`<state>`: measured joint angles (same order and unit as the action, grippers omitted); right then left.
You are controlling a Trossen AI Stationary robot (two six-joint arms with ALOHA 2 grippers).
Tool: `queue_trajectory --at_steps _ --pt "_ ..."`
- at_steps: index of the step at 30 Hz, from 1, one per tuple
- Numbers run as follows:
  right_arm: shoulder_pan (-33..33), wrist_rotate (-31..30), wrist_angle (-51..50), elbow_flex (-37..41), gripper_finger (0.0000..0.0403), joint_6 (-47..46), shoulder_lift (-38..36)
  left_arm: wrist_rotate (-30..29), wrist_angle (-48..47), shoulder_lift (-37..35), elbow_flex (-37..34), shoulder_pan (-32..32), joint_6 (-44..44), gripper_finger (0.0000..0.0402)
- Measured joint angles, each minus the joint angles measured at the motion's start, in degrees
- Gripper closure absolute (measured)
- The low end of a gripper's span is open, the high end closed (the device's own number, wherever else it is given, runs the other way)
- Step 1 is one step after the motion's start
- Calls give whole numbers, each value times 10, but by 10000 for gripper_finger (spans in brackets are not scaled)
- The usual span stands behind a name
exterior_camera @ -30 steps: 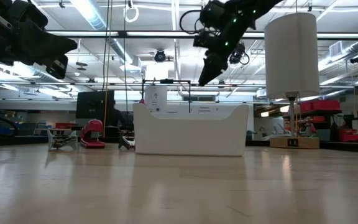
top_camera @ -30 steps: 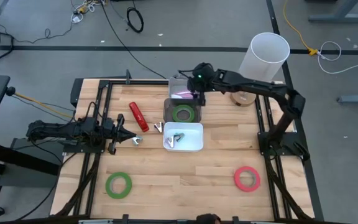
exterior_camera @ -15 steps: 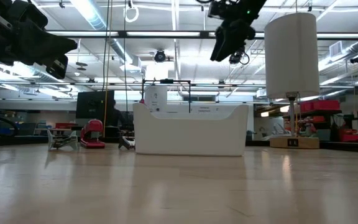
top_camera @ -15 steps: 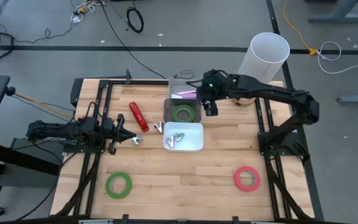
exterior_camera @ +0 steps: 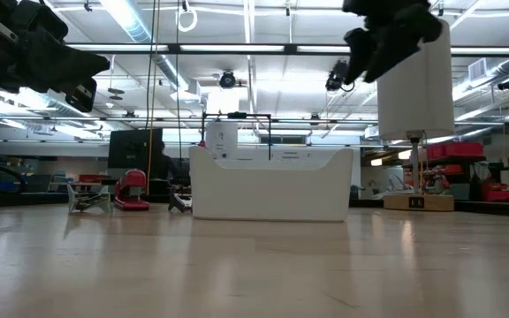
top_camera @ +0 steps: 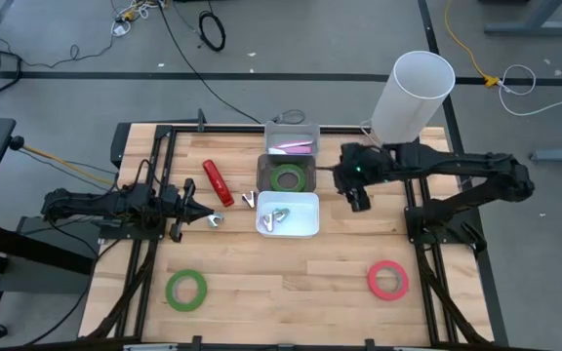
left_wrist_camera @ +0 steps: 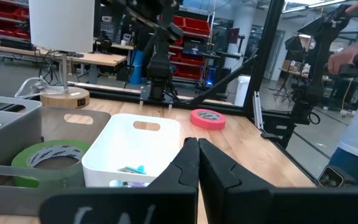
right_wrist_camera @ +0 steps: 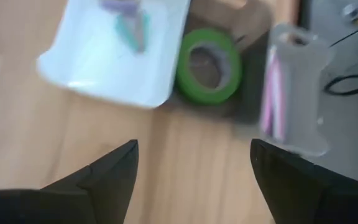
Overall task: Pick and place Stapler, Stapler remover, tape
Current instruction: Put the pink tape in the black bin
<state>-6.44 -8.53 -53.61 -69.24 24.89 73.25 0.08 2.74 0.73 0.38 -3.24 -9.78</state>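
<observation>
stapler (top_camera: 217, 182) lies red on the bare wood, left of the bins, its long axis running slantwise from the far side toward the near side of the table. the left gripper (top_camera: 189, 212) rests just near-left of it, fingers pressed together and holding nothing, so the left arm is plainly the nearer one. a loose remover (top_camera: 215, 221) sits close by that gripper's tip, and another (top_camera: 249, 200) lies between the stapler and the white bin (top_camera: 305, 228). the right gripper (top_camera: 358, 198) hangs above the table on the far side of the bins from the stapler, fingers spread wide and empty. green tape (top_camera: 288, 178) already sits in the grey bin (top_camera: 262, 168). my guess is that the left gripper must open first and turn across the stapler's narrow width before reaching for it.
</observation>
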Motion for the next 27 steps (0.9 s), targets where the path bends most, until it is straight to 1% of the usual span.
queue_trajectory --at_steps 7,12,17,21,27 --pt "55 2 -77 28 94 -57 -10 0 0 0 0 0 0 399" --pt "106 6 -118 45 94 -60 -9 0 0 0 0 0 0 399" --pt "166 6 -136 52 94 -60 -9 0 0 0 0 0 0 399" --pt "211 10 -137 59 94 -43 -9 0 0 0 0 0 0 399" --pt "277 60 -129 81 94 6 -9 0 0 0 0 0 0 399"
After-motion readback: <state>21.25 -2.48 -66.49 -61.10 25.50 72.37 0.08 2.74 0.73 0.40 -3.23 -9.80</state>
